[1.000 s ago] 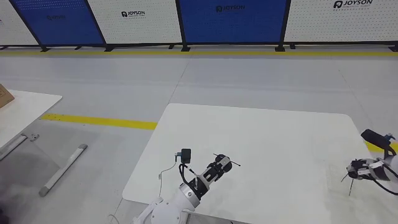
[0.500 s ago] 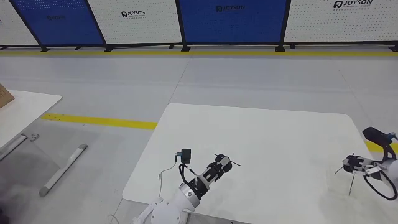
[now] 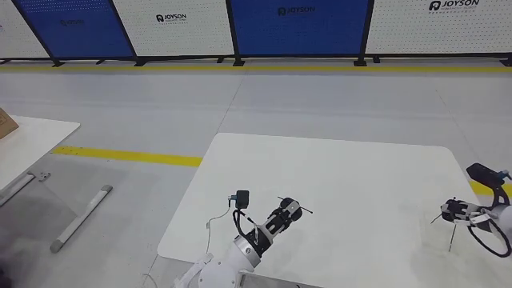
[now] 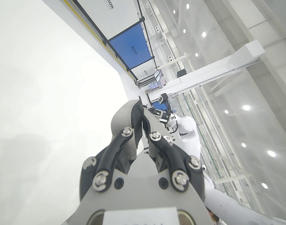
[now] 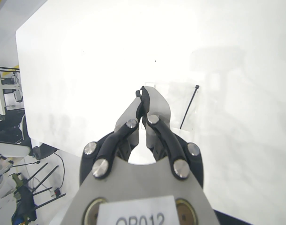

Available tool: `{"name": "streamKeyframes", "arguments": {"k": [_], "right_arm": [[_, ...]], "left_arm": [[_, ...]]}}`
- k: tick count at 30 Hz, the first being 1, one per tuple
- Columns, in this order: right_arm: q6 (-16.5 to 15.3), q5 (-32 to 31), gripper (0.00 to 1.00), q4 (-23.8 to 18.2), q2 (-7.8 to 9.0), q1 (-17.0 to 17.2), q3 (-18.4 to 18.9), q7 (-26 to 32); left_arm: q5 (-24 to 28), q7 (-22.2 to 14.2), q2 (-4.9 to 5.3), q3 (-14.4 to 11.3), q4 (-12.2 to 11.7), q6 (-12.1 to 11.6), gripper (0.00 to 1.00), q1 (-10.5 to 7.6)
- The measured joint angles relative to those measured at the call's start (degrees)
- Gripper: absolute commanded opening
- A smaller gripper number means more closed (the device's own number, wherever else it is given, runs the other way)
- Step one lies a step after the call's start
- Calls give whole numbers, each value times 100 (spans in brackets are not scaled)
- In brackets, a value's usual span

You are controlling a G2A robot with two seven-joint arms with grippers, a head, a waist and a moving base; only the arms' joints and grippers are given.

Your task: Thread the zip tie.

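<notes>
On the white table [image 3: 344, 168] my left gripper [image 3: 293, 208] sits near the front edge, shut on a thin black zip tie [image 3: 302, 206] that crosses its tips. In the left wrist view the left gripper [image 4: 141, 105] has its pads pressed together, with a sliver of black at the tip. My right gripper [image 3: 450, 208] is by the table's right edge. It is shut on a second zip tie, whose small head [image 5: 137, 92] sticks out of the right gripper [image 5: 141, 94]. A third zip tie [image 5: 189, 107] lies loose on the table beside it.
The loose zip tie [image 3: 454, 238] rests on a faint clear sheet [image 5: 195, 124] near the right edge. Another white table [image 3: 32, 140] stands off to the left across the floor. Blue and white partition panels [image 3: 296, 12] line the back.
The right gripper turned and shifted slightly away from the table's right edge, then held still. The left gripper slid very slightly right, still holding its zip tie.
</notes>
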State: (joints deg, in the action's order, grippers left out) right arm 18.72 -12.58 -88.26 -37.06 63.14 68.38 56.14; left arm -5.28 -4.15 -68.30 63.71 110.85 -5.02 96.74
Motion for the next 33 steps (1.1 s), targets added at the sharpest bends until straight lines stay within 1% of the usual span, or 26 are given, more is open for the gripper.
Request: {"name": "streamKeyframes", "arguments": {"k": [3,6,8,10,13,16,20,25,27,30,31,33], "right_arm": [[0,0,0,0,0,0,0,0],[0,0,0,0,0,0,0,0],[0,0,0,0,0,0,0,0],[0,0,0,0,0,0,0,0],[0,0,0,0,0,0,0,0],[0,0,0,0,0,0,0,0],[0,0,0,0,0,0,0,0],[-1,0,0,-1,0,1,0,-1],[-100,95,0,-51,-7,53,49,-106],[-555,548,0,-244,3,394,337,-540],[-682,694,0,-352,14,598,477,-760],[-760,889,0,-569,22,936,673,-1122]], "left_arm": [[-275,-6,-20,-159,-50,148,0,-172],[-521,-231,-29,-253,-214,368,0,-445],[-559,-437,-34,-259,-336,526,0,-667],[-569,-650,-32,-247,-422,599,0,-840],[-662,-978,-1,-140,-489,637,0,-992],[-482,-1076,14,4,-554,674,0,-1022],[-311,-1112,9,19,-808,700,0,-1074],[-303,-1096,6,11,-829,700,0,-1080],[-304,-1096,6,11,-828,700,0,-1079],[-304,-1097,6,11,-828,699,0,-1079],[-304,-1097,6,11,-828,699,0,-1079],[-304,-1097,6,11,-828,699,0,-1079]]}}
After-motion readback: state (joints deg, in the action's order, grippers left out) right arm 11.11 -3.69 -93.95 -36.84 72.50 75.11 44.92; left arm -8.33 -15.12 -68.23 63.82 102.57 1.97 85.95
